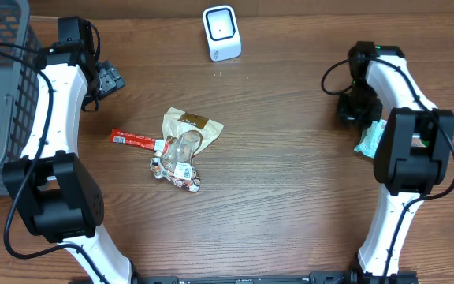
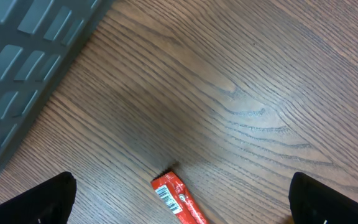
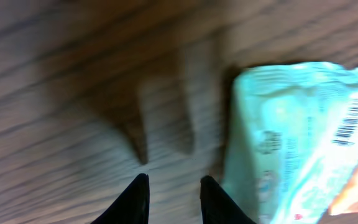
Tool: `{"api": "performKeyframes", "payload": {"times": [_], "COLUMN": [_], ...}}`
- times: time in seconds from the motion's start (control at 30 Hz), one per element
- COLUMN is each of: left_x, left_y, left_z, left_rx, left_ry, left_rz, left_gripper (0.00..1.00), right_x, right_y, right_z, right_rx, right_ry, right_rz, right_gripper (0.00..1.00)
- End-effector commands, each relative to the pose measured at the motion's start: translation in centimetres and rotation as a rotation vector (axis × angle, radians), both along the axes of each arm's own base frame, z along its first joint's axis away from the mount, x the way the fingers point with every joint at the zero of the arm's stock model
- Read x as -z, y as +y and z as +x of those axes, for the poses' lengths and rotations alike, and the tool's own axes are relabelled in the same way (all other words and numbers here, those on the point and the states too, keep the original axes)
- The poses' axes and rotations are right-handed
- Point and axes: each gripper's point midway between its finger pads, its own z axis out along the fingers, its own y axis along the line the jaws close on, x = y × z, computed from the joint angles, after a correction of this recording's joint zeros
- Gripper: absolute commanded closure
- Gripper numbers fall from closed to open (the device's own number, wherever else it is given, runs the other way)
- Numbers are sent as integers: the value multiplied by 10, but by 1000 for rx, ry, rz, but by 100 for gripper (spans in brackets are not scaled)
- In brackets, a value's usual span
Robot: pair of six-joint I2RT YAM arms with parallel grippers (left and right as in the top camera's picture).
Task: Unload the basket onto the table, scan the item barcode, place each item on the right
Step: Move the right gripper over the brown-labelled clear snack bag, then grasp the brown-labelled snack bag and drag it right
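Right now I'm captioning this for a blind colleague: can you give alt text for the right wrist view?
Blurred close-up: a pale teal packet with a printed barcode lies at right on the wooden table. The right gripper, its two dark fingers slightly apart with nothing between them, sits at the bottom edge just left of the packet.

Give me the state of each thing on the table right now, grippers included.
left gripper, wide open, empty, above the table.
right gripper, jaws narrowly apart, nothing between them.
red stick packet, lying flat, barcode up, untouched.
teal packet, on the table beside the right gripper, barcode up.
scanner, standing upright at the far edge.
packet pile, heaped, overlapping, untouched.
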Motion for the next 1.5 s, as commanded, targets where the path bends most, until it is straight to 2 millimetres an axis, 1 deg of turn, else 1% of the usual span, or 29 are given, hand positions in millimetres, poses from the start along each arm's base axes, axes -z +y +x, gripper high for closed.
{"api": "performKeyframes", "payload": {"times": [0.0,0.07,0.13,0.23,0.33,0.4,0.43,0.47,0.5,0.57,0.6,0.67,0.7,0.77,0.87,0.93,1.1,1.3,1.4,1.47], "left_x": [-10,-10,-10,-10,-10,-10,-10,-10,-10,-10,-10,-10,-10,-10,-10,-10,-10,-10,-10,-10], "left_y": [-3,-3,-3,-3,-3,-3,-3,-3,-3,-3,-3,-3,-3,-3,-3,-3,-3,-3,-3,-3], "left_z": [6,6,6,6,6,6,6,6,6,6,6,6,6,6,6,6,6,6,6,6], "left_rx": [2,2,3,2,3,3,3,2,3,3,3,3,3,3,3,3,3,3,3,2], "left_ry": [-30,-30,-30,-30,-30,-30,-30,-30,-30,-30,-30,-30,-30,-30,-30,-30,-30,-30,-30,-30], "left_rz": [-2,-2,-2,-2,-2,-2,-2,-2,-2,-2,-2,-2,-2,-2,-2,-2,-2,-2,-2,-2], "left_gripper": [0,0,0,0,0,0,0,0,0,0,0,0,0,0,0,0,0,0,0,0], "right_x": [-12,-10,-10,-17,-26,-30,-31,-33,-34,-36,-38,-40,-41,-43,-46,-46,-40,-37,-34,-29], "right_y": [37,66,104,174,234,267,280,295,307,330,348,364,371,385,400,404,398,396,385,370], "right_z": [10,14,16,15,11,8,7,5,4,0,-3,-5,-6,-9,-11,-7,15,13,15,17], "right_rx": [-62,-97,-156,-272,-361,-426,-457,-493,-525,-584,-629,-670,-688,-722,-760,-779,-800,-804,-795,-782], "right_ry": [-59,-78,-94,-121,-150,-176,-189,-206,-222,-250,-273,-299,-311,-336,-366,-399,-509,-504,-493,-478], "right_rz": [48,128,248,476,627,683,699,709,717,732,744,753,756,769,780,745,540,503,447,369], "right_gripper": [72,71,71,71,68,66,64,61,56,39,30,18,12,7,6,6,6,6,6,6]}}
